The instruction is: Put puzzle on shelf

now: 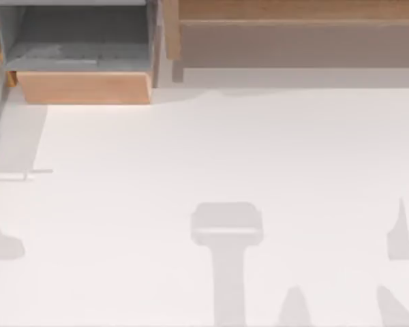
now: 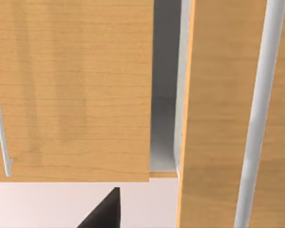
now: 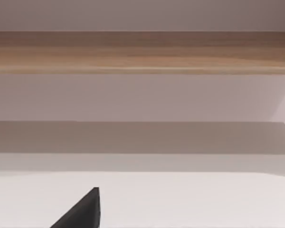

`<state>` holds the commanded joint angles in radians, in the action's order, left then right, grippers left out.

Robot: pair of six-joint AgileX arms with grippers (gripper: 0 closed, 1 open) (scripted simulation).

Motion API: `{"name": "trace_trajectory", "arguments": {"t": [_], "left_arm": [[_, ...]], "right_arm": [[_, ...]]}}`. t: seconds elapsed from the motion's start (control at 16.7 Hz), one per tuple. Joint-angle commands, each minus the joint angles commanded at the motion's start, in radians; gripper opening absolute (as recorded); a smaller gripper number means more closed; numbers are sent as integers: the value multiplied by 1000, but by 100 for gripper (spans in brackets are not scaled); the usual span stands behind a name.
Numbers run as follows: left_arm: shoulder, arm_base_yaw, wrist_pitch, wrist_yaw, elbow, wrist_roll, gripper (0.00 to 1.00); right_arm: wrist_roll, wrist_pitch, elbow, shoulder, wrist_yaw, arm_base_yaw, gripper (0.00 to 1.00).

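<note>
The white table point(image 1: 191, 157) is the widest thing here, spreading out under both of my arms, with grey shadows point(image 1: 226, 231) cast on its near part. Next in size is the shelf point(image 1: 300, 44). It runs along the far edge on the right, straight ahead of my right gripper point(image 3: 80, 211) and well beyond its dark tip, and its wooden board point(image 3: 142, 52) sits above a grey-brown recessed face. The part of that face ahead of me looks bare, so I judge the placing is not yet done. To the shelf's left stands the smaller grey-lined box point(image 1: 82, 87) with a wooden front. My left gripper point(image 2: 104, 211) points at light wooden panels point(image 2: 71, 95), which rise just past its tip. A narrow grey gap point(image 2: 164, 128) divides them, and a pale metal rail point(image 2: 256, 118) runs down the nearer one. I cannot tell whether either gripper is spread, pressed together or pinching anything, since each camera catches just one dark wedge of it. Nor can I tell where the puzzle is, and nothing coloured lies on the table ahead of either tip. My reading is that this is the seeking or carrying part of the job. The next move calls for finding the cube and getting it firmly between one pair of pads. The right arm already faces the shelf, so it seems better suited to carry the cube forward onto the recessed face.
</note>
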<state>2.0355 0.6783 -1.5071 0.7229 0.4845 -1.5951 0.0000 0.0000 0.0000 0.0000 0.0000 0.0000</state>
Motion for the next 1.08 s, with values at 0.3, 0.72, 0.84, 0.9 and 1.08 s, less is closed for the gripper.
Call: {"name": "trace_trajectory", "arguments": {"t": [0.3,0.72,0.84,0.9,1.08], "left_arm": [[0,0,0,0,0,0,100],[-15,34,-26,35,-43,-3,100],[-22,47,-36,49,-60,-3,100],[-22,48,-36,49,-61,-3,100],[-17,43,-35,47,-57,-3,100]], "right_arm": [[0,0,0,0,0,0,100],[0,0,0,0,0,0,100],[0,0,0,0,0,0,100],[0,0,0,0,0,0,100],[0,0,0,0,0,0,100]]}}
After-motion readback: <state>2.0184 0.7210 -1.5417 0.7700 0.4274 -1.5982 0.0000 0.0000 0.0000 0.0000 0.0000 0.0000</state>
